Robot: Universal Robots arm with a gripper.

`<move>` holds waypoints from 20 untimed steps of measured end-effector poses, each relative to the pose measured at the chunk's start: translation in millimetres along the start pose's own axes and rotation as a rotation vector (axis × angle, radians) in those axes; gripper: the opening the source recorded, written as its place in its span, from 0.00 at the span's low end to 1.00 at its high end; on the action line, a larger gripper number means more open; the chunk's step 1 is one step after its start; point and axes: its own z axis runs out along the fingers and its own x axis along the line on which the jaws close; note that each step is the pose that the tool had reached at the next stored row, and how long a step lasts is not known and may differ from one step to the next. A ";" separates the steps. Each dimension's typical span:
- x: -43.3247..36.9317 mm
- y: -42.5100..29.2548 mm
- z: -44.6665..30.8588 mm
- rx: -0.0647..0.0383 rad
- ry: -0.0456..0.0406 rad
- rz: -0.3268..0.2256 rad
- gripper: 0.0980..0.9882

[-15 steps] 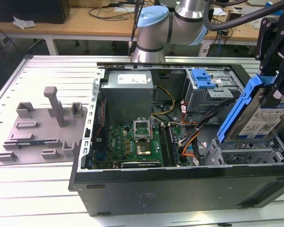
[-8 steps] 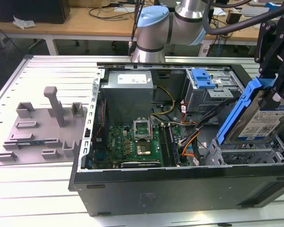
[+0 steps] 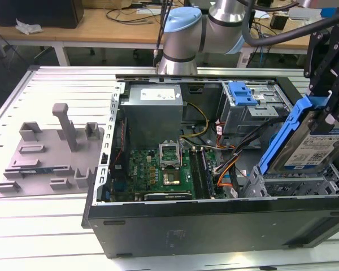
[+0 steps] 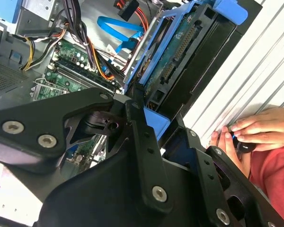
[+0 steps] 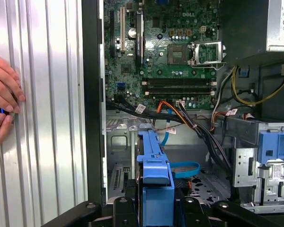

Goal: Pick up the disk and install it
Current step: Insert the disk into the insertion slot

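Observation:
The disk (image 3: pixel 308 148) is a silver drive with a white-and-blue label in a bright blue carrier frame (image 3: pixel 279 138). It hangs tilted, on edge, above the metal drive bay (image 3: pixel 288 185) at the front corner of the open computer case, on the exterior view's right. My gripper (image 3: pixel 327 113) is shut on its upper end. In the first wrist view the blue carrier (image 5: pixel 154 175) runs straight out from between my fingers toward the bay floor. The second wrist view shows the disk's underside (image 4: pixel 173 61) with its circuit board.
The open case (image 3: pixel 214 226) holds a motherboard (image 3: pixel 164 169), a grey power supply box (image 3: pixel 155 110), a drive cage with a blue tab (image 3: pixel 242 93) and loose cables (image 3: pixel 229 161). A grey fixture (image 3: pixel 51 155) lies on the exterior view's left. A person's hands (image 4: pixel 253 130) rest on the ribbed table beside the case.

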 end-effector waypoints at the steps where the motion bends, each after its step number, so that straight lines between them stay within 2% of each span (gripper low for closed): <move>1: 0.2 0.0 0.5 0.000 0.0002 0.000 0.31; 15: 1.2 1.4 20.5 0.000 0.0002 0.000 0.31; 16: 1.4 1.7 24.6 0.000 0.0003 0.000 0.31; 19: 2.7 4.2 55.9 0.000 0.0004 0.000 0.31; 20: 2.8 4.2 56.5 0.000 0.0003 0.000 0.32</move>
